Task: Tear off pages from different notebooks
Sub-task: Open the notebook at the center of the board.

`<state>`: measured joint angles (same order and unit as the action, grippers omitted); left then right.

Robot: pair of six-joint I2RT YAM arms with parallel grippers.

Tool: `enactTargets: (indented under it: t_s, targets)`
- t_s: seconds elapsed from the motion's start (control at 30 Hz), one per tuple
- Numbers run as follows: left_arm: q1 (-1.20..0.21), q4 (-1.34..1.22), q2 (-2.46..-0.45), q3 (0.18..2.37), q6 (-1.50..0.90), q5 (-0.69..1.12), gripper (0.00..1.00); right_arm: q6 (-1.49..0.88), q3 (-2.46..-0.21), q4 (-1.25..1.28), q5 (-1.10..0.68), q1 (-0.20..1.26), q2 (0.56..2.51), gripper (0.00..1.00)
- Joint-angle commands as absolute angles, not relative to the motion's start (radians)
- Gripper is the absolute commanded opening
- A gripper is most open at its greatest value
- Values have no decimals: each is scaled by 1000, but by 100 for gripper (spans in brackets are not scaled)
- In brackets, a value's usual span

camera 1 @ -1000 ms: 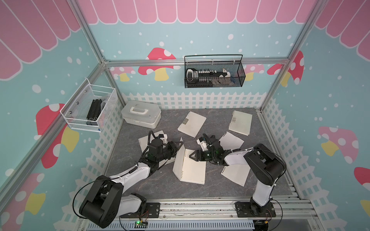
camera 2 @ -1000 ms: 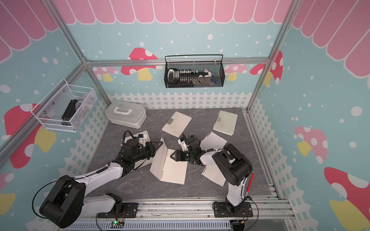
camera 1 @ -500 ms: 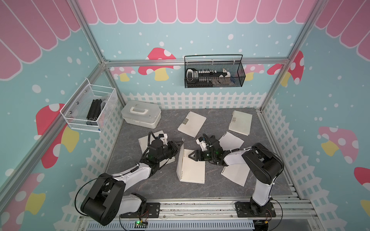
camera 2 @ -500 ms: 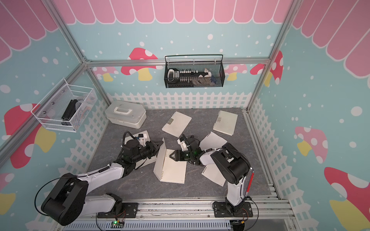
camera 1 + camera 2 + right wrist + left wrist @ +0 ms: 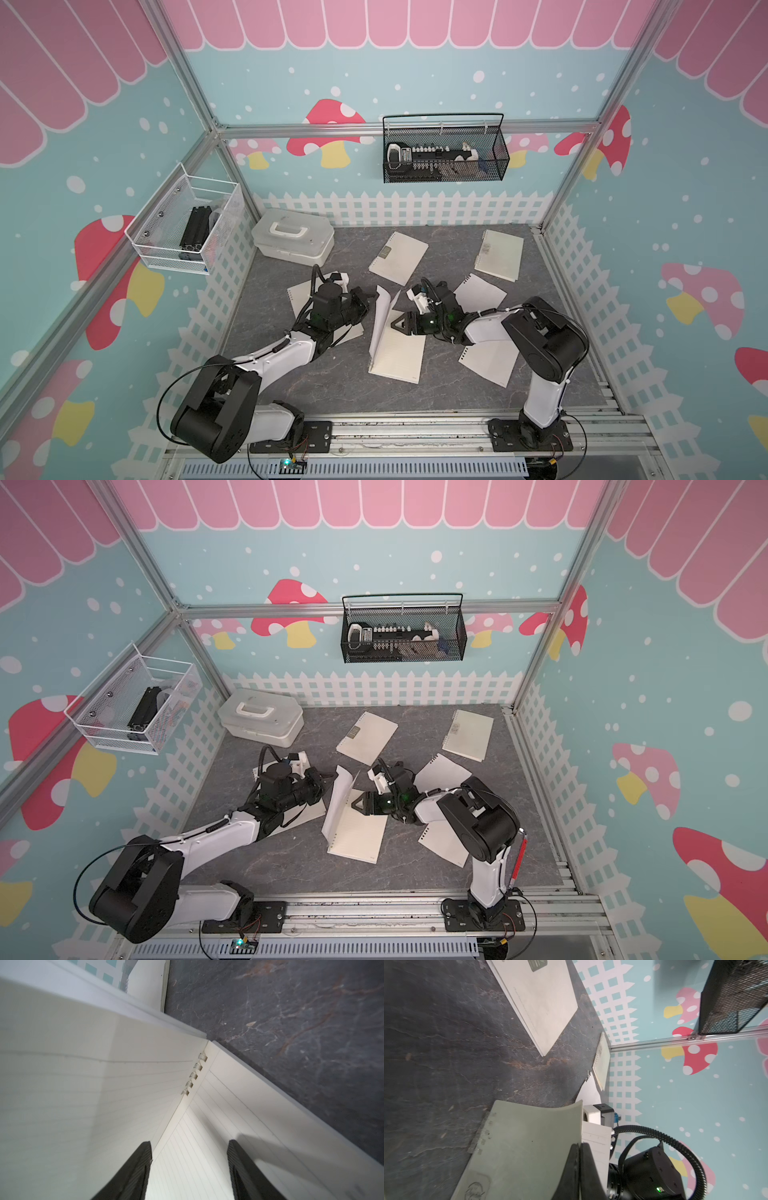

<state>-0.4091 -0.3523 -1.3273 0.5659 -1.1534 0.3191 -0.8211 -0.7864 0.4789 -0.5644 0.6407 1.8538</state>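
The open notebook lies on the table, a closed notebook behind it, another notebook back right.

Left arm and right arm reach inward, low; left fingers pressed together, right fingers apart.

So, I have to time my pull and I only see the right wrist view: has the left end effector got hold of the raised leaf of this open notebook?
Observer: Yes. The left end effector is shut on the free edge of the raised cover.
Operator: Anything loose near me?
Observer: A loose page lies to the right of the open notebook, not touching it.
Operator: Any closed notebooks about?
Observer: One closed notebook lies behind the open one; a second closed notebook lies further right at the back.
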Motion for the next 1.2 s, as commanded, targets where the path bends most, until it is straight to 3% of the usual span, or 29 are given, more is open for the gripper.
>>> enactTargets:
  t_s: [0.0,0.2,0.37,0.8,1.0,1.17]
  targets:
    - [-437,-95,-1297,618,-1060,229,0,-840,-774,466,-599,629,1825,64]
    - [-452,110,-1197,677,-989,99,0,-875,-778,452,-638,608,1711,67]
    - [-462,159,-1137,670,-977,41,0,-908,-751,399,-564,602,1586,72]
    - [-494,141,-1139,678,-990,30,0,-1040,-715,545,-587,603,1578,77]
    - [-543,146,-1159,719,-986,2,0,-1032,-719,460,-536,607,1529,84]
    - [-549,147,-1171,721,-989,-11,0,-1005,-726,380,-511,606,1540,81]
